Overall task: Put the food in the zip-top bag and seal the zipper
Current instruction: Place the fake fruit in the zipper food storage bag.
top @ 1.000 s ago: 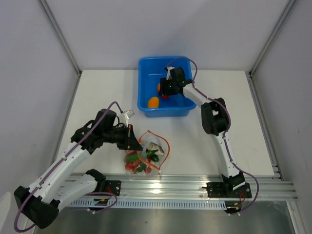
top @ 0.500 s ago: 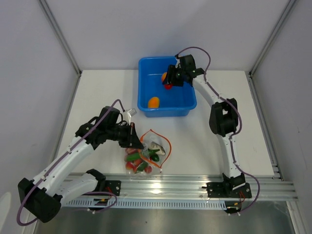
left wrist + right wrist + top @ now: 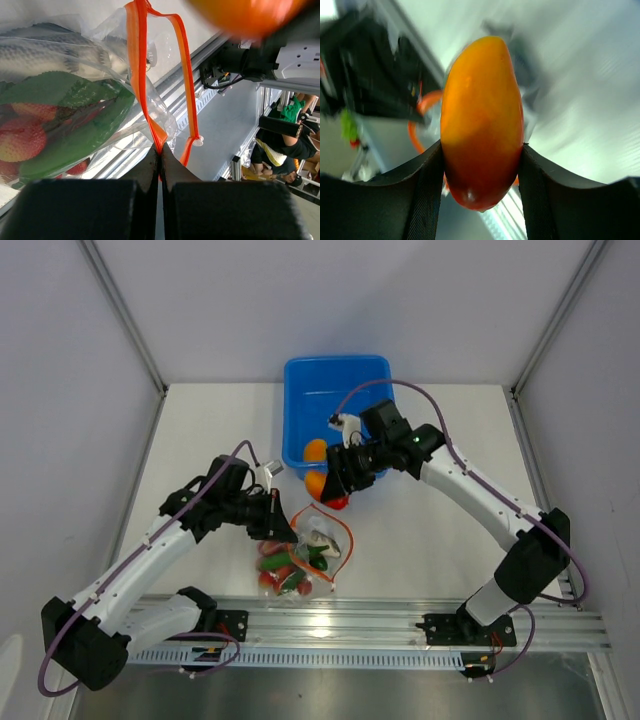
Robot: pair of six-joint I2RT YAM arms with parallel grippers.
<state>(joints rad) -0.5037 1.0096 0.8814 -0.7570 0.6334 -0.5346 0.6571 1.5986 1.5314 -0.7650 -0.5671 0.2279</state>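
From above, the clear zip-top bag (image 3: pixel 336 548), already holding red, green and grey food (image 3: pixel 272 567), lies by the worktop's (image 3: pixel 200 430) near edge with its orange zipper (image 3: pixel 348 538) gaping. The right gripper (image 3: pixel 332 492) holds a yellow-orange fruit (image 3: pixel 320 485) between the blue tub (image 3: pixel 300 380) and the bag. The left wrist view shows the left gripper (image 3: pixel 160 152) pinched tight on one side of the zipper, and the right wrist view shows both fingers (image 3: pixel 427 190) clamping the fruit's sides.

No legible text, label, brand or number anywhere in view.
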